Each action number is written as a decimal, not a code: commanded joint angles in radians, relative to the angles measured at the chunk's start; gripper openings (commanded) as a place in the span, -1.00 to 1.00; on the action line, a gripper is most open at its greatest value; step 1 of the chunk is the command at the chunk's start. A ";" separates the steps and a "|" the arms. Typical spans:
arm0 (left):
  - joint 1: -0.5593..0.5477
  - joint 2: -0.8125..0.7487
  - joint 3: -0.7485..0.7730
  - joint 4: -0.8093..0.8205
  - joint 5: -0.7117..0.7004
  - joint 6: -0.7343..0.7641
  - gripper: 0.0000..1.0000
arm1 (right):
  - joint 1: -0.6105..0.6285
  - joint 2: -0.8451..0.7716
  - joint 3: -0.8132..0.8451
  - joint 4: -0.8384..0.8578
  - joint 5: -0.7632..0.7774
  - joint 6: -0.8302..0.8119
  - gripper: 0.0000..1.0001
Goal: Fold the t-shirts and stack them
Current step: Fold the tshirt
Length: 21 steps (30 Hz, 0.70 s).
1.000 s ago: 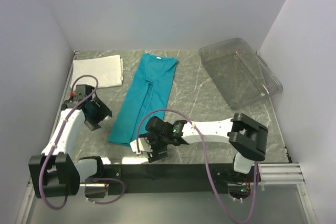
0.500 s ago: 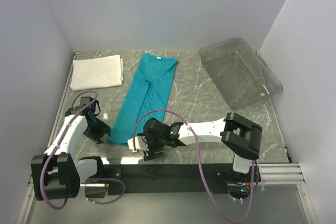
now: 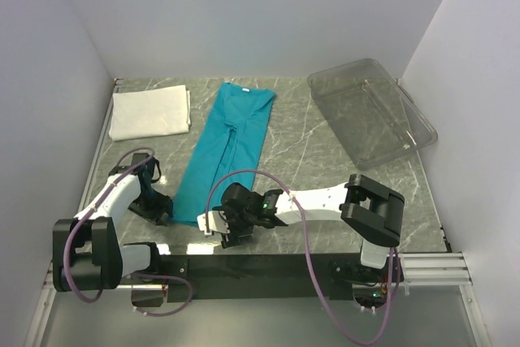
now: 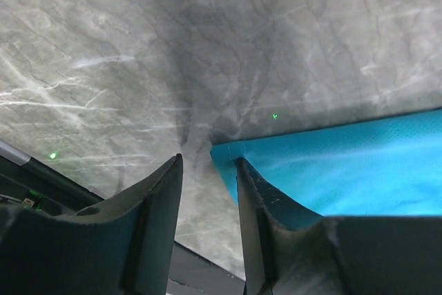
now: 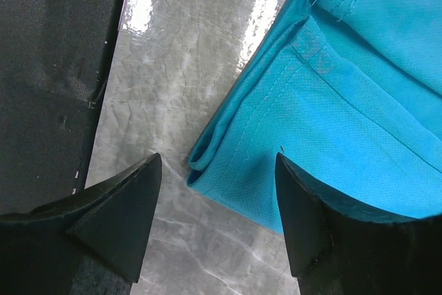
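Centrally on the grey marbled counter [image 3: 317, 160], the teal t-shirt [image 3: 231, 144] lies folded lengthwise into a long narrow strip. It runs from its collar at about 12 o'clock down to its hem at about 7 o'clock, close to the arms' bases. The white t-shirt [image 3: 150, 113] lies as a flat folded rectangle at 10 o'clock, well apart from the teal one. The clear plastic tray [image 3: 370, 111] sits at 2 o'clock, set at an angle to the counter's edges.

Both arms reach low to the near end of the teal strip. The left claw [image 3: 158, 207] is at the hem's 9 o'clock corner. In its wrist view its two dark fingers [image 4: 155, 212] stand a narrow gap apart, with bare counter showing between them. The pointed corner of the cloth lies right at the tip of the finger toward 3 o'clock; whether it touches cannot be told, and no cloth is pinched.

The right claw [image 3: 223, 229] is at the hem's other corner, toward 3 o'clock, and is spread wide. Its wrist view shows the rolled corner with its hem stitching lying on the counter between the tips. The 3 o'clock tip overlaps the fabric, while the 9 o'clock tip is over bare counter. A black base bar [image 5: 55, 67] fills that view's 9 o'clock side.
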 commanded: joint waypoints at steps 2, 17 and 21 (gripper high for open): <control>-0.010 0.010 0.007 0.023 -0.052 -0.051 -0.15 | 0.001 0.024 0.008 0.028 0.000 0.009 0.44; -0.036 0.019 0.016 0.036 -0.106 -0.096 -0.22 | -0.002 0.073 0.043 -0.017 -0.020 0.009 0.06; -0.036 0.034 0.001 0.068 -0.096 -0.096 -0.42 | -0.008 0.077 0.046 -0.024 -0.030 0.019 -0.12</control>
